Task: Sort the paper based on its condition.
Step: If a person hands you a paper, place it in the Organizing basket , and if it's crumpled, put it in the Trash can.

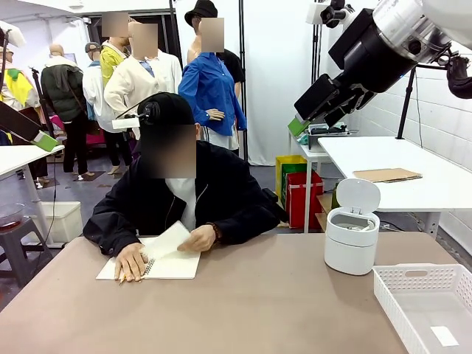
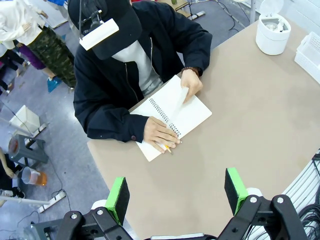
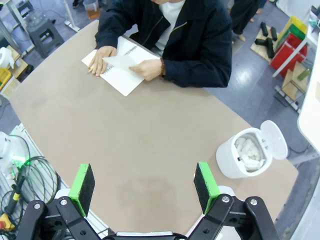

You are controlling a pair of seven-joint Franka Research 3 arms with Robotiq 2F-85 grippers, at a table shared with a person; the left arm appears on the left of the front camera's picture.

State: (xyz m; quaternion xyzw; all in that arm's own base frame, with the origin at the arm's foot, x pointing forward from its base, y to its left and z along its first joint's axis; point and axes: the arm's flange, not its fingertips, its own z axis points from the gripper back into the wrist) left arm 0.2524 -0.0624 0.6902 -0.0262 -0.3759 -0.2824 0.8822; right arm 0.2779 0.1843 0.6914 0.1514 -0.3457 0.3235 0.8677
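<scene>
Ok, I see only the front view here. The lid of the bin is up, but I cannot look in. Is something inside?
Observer: Yes. The right wrist view looks down into the bin, and white paper pieces lie in it.
Operator: Does the right gripper hold something?
Observer: No. The right gripper is open, with nothing between its pads, above the table.
Operator: And the left one?
Observer: The left gripper is open and empty, above the table, facing the notebook.
</scene>
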